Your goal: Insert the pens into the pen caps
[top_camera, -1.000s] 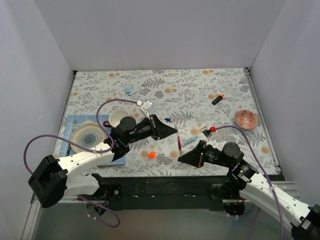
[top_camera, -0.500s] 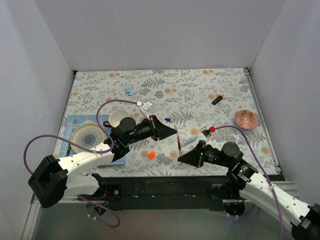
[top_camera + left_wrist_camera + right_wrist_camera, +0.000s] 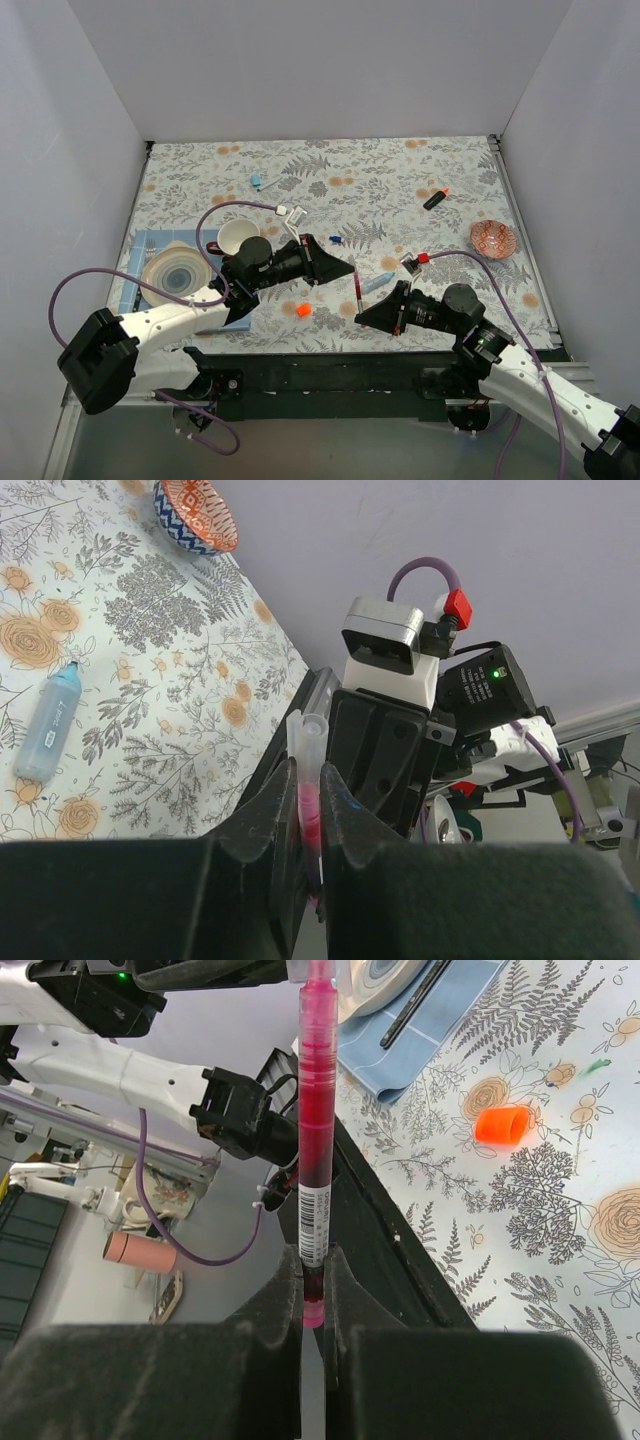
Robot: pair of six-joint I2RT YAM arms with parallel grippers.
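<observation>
A magenta pen [image 3: 358,290] with a barcode label spans the gap between my two grippers, above the near middle of the table. My right gripper [image 3: 315,1295] is shut on its lower end. My left gripper [image 3: 310,805] is shut on a translucent pen cap [image 3: 308,742] with pink showing inside it, at the pen's other end. In the top view the left gripper [image 3: 349,268] and right gripper [image 3: 361,313] face each other. A light blue pen [image 3: 378,283] lies just right of them. On the cloth lie an orange cap [image 3: 303,310], a dark blue cap [image 3: 336,240] and a black pen with an orange end [image 3: 435,199].
An orange patterned bowl [image 3: 493,238] stands at the right. A white cup [image 3: 236,236] and a plate [image 3: 178,272] on a blue napkin [image 3: 140,245] are at the left, with a dark cutlery piece [image 3: 415,1005] on the napkin. A small light blue item [image 3: 257,182] lies further back.
The left gripper has edged very slightly toward the right gripper. Nothing else has visibly moved.
</observation>
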